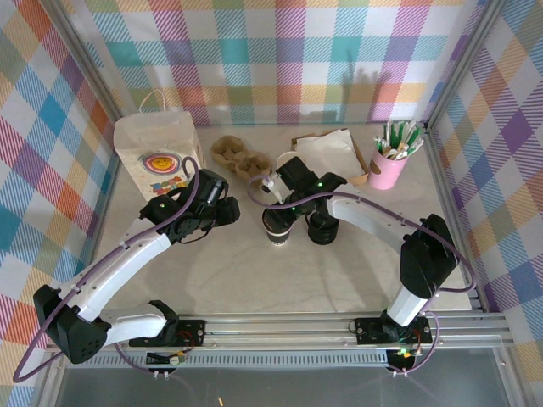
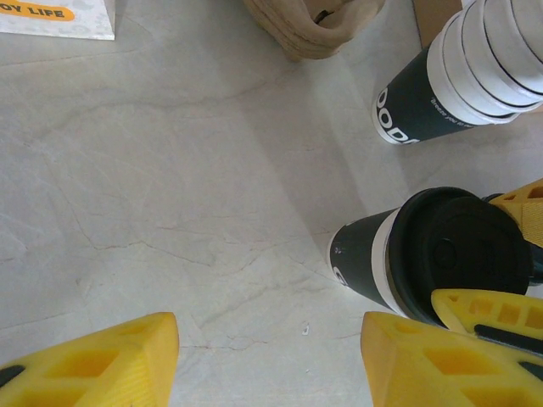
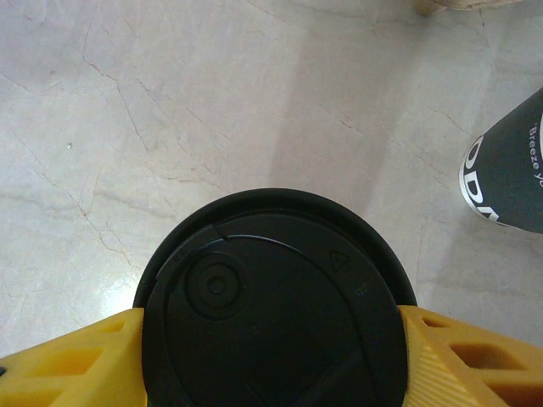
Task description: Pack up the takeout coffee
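The takeout coffee (image 3: 271, 305), a dark-based paper cup with a round black lid, stands on the marble table (image 1: 229, 271) near the middle (image 1: 276, 231). My right gripper (image 3: 271, 332) is shut on it, one yellow finger (image 3: 72, 365) against each side of the lid. The left wrist view shows the same cup (image 2: 424, 254) at the right, with a right finger (image 2: 488, 307) across its lid. My left gripper (image 2: 270, 356) stands open over bare table just left of the cup, nothing between its fingers; from above it (image 1: 227, 210) is beside the cup.
A stack of lidless cups (image 2: 475, 68) stands just beyond the coffee. A squat stack of black lids (image 1: 322, 227) is to its right. At the back are a paper bag (image 1: 157, 157), a pulp cup carrier (image 1: 240, 157), a napkin box (image 1: 335, 153) and a pink straw holder (image 1: 389, 168).
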